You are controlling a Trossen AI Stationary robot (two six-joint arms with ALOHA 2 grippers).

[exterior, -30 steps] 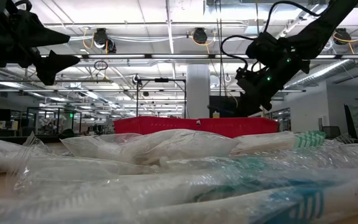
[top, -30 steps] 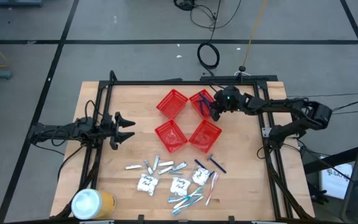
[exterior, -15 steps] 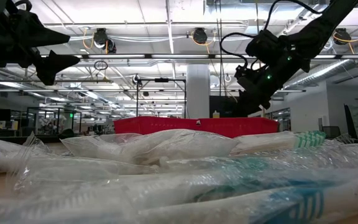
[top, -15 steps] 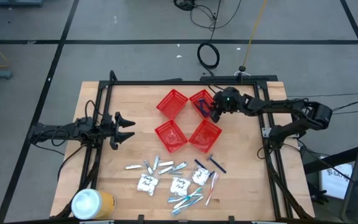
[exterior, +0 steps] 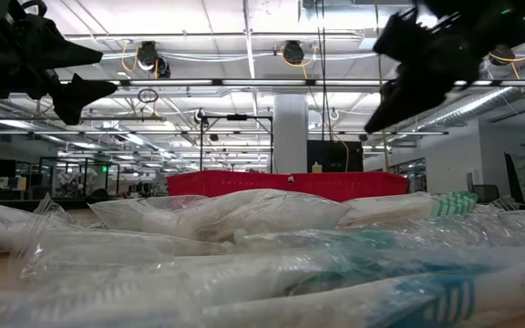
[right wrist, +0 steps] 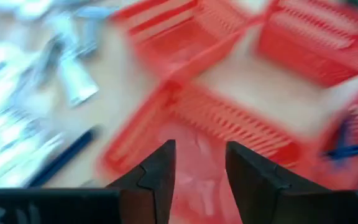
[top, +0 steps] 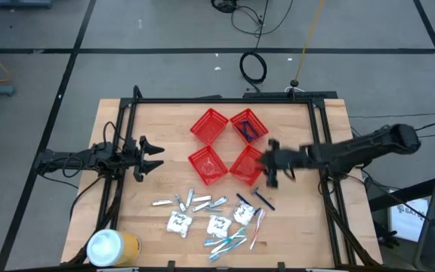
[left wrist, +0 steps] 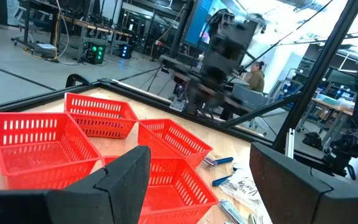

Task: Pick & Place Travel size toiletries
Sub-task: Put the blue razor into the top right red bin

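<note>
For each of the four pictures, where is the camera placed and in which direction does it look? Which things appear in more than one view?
High view: above the table, looking straight down; shows both arms, the left gripper, the right gripper.
Low view: at table-top height, looking level across wrapped toothbrushes into the room; both arms hang above.
Left wrist view: on the left arm, facing the red baskets; own fingers at the bottom.
Right wrist view: on the right arm, looking down past its own fingers.
Shared: the baskets show in all four.
</note>
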